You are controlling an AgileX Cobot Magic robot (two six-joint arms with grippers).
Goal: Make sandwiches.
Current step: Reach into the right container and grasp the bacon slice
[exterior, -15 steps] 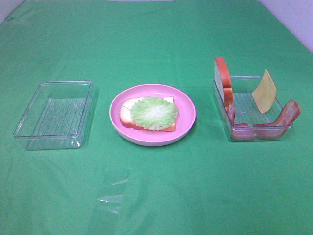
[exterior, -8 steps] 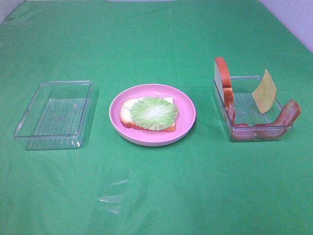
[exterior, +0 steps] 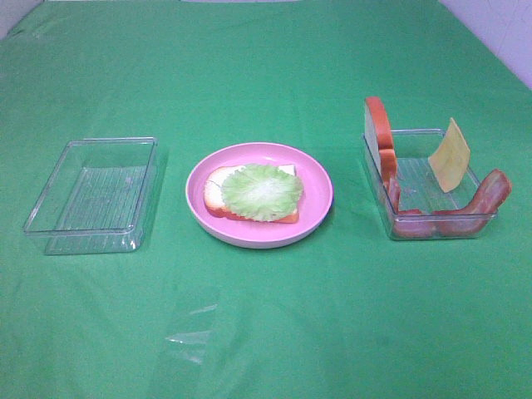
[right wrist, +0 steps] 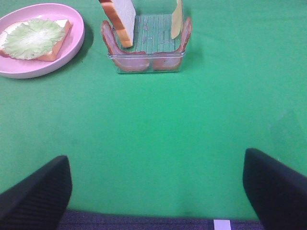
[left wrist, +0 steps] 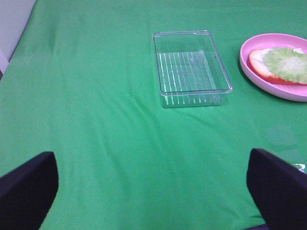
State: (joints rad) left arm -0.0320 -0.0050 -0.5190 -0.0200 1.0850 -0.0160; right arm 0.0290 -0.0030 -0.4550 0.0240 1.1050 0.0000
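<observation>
- Sandwich [exterior: 253,196] is a partial stack in the middle of the pink plate [exterior: 320,184].
- It has 1 bread slice [exterior: 214,196] lying flat, with lettuce [exterior: 263,191] on top covering most of it.
- Progress, my read: 2 layers down (base bread, lettuce), so under half done.
- Left to add: bacon [exterior: 486,197], cheese [exterior: 450,155] and the 2nd bread slice [exterior: 380,137].
- All 3 sit in the clear tray [exterior: 436,233] to the right of the plate in the high view, near it but not touching.
- 2nd bread slice stands on edge against the tray wall nearest the plate.
- Cheese leans upright on the tray side away from the plate.
- Bacon lies along the tray bottom, with 1 end curling up over the corner farthest from the plate. I cannot tell how many strips there are.
- Another clear tray [exterior: 87,241] to the left of the plate holds nothing.
- Left fingers [left wrist: 29,189] are spread wide with nothing between them. They hang over the bare green surface [exterior: 266,332], well apart from the plate.
- Right fingers [right wrist: 276,189] are also spread wide and hold nothing. They are well apart from the plate and the stocked tray.
- Neither arm shows in the high view, so nothing is touching the stack now.
- Likely next, a guess only: the right arm picks from the stocked tray, since it faces it.
</observation>
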